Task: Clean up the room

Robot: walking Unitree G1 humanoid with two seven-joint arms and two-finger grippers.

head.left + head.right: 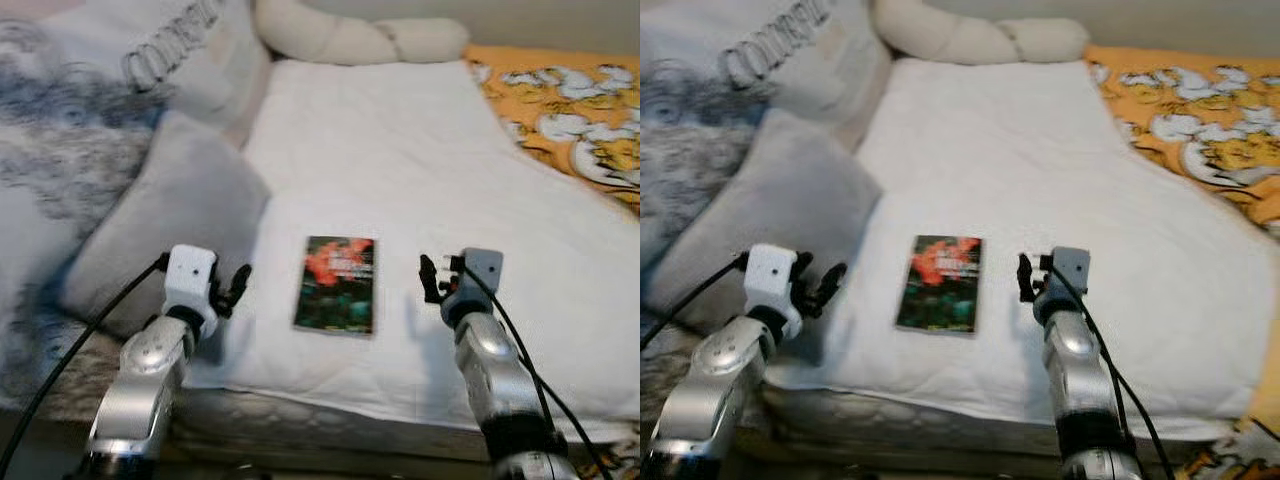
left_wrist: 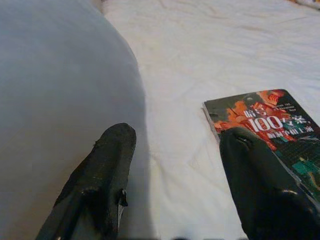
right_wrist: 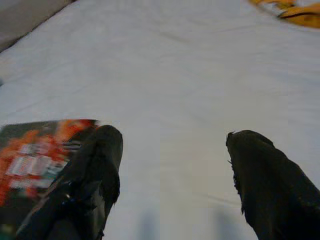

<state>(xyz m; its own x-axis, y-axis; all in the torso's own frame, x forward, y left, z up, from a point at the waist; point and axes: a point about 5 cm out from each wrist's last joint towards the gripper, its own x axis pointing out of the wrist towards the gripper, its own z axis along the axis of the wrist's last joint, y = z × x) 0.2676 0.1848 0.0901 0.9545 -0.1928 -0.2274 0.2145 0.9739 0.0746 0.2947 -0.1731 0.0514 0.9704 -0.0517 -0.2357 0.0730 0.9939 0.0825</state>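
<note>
A thin book (image 1: 337, 283) with a dark green and red cover lies flat on the white blanket (image 1: 400, 170) near the bed's front edge. My left gripper (image 1: 238, 285) hovers just left of it, beside a grey pillow (image 1: 165, 220), its fingers (image 2: 102, 175) apart and empty. My right gripper (image 1: 433, 277) hangs just right of the book, fingers (image 3: 272, 175) spread with only blanket between them. The book's cover (image 2: 270, 122) shows beyond the left fingers, and its edge (image 3: 35, 160) sits behind one right finger.
A patterned pillow (image 1: 70, 130) and a lettered cushion (image 1: 185, 50) lie at the left. A cream bolster (image 1: 350, 35) runs along the head of the bed. An orange patterned quilt (image 1: 570, 110) covers the right side. The mattress edge (image 1: 320, 420) is just below my arms.
</note>
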